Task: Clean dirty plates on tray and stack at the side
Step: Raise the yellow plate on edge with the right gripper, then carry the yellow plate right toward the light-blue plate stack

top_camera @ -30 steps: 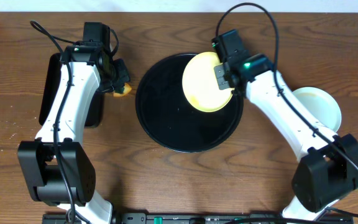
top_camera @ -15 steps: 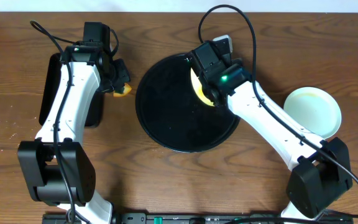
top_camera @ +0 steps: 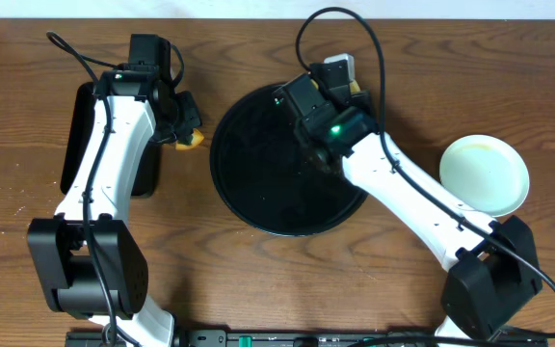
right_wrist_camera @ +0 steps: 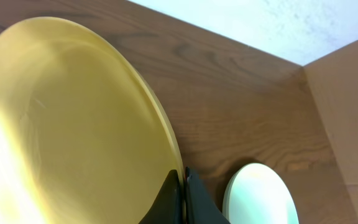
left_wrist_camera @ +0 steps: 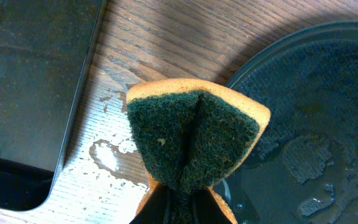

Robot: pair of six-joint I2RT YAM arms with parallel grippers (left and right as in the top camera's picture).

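Gripped yellow plate [right_wrist_camera: 73, 124] by its rim w/ right gripper [right_wrist_camera: 182, 180], pinched shut, tipped on edge above black tray [top_camera: 258, 183], far side. Saw no smears on visible face; prob. cleaned, not yet stacked. Spotted pale plate [top_camera: 485, 173] parked at right; more beneath, couldn't tell. Clamped sponge [left_wrist_camera: 194, 140] in left gripper [left_wrist_camera: 179, 208], just beside tray's left rim. Noted puddle [left_wrist_camera: 107, 155] on table, rect. tray [left_wrist_camera: 30, 93] alongside; nothing seen blocking route to stack.

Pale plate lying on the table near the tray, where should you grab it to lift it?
The pale plate lies flat, face up, on the table, so only its raised rim offers a hold. Probably pinch the rim from above, one finger inside, one outside, on the edge facing the tray.
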